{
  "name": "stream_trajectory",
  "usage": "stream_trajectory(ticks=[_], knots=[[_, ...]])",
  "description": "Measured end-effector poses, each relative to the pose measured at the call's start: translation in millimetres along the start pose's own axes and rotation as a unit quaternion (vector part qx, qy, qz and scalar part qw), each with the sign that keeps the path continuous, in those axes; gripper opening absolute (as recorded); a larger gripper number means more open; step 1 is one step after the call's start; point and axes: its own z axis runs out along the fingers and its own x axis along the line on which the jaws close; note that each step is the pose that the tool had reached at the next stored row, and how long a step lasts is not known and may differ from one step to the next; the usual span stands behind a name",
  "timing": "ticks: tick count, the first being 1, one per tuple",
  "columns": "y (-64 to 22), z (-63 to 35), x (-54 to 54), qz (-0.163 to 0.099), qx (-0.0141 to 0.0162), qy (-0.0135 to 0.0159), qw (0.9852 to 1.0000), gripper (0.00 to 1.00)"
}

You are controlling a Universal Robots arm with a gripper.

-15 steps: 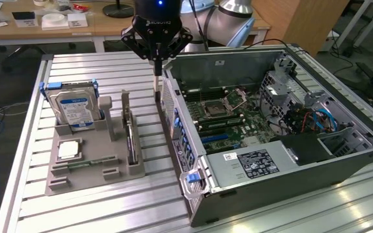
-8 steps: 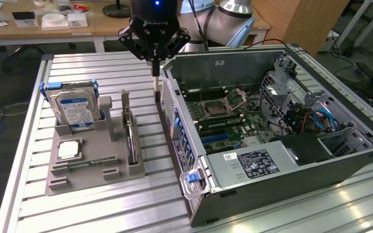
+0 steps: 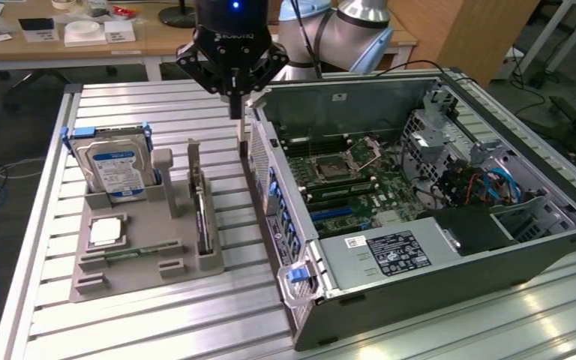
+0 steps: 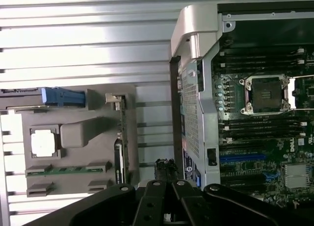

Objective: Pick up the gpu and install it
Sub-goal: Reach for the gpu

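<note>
The gpu (image 3: pixel 200 204) stands on its edge in a slot of the grey holder (image 3: pixel 138 279), its grey metal bracket at the far end. In the wrist view the gpu (image 4: pixel 121 150) is a thin strip seen edge-on along the side of the holder (image 4: pixel 78 113). My gripper (image 3: pixel 240 147) hangs over the slatted table between the holder and the open computer case (image 3: pixel 298 315). It is to the right of the card, well above it and not touching it. The fingers (image 4: pixel 166 168) are pressed together with nothing between them.
In the holder also sit a silver hard drive (image 3: pixel 116 169) in a blue caddy, a processor (image 3: pixel 106 231) and a green memory stick (image 3: pixel 133 253). The case lies open with its motherboard (image 3: pixel 353 180) and blue slot (image 3: pixel 333 214) exposed. Desks stand behind.
</note>
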Motion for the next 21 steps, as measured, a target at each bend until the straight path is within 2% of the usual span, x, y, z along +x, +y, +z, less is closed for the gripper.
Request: stream_trajectory(ticks=[21], knots=[[-5.2, -0.6, 16.6, 0.0, 0.0, 0.0, 1.0, 0.11]])
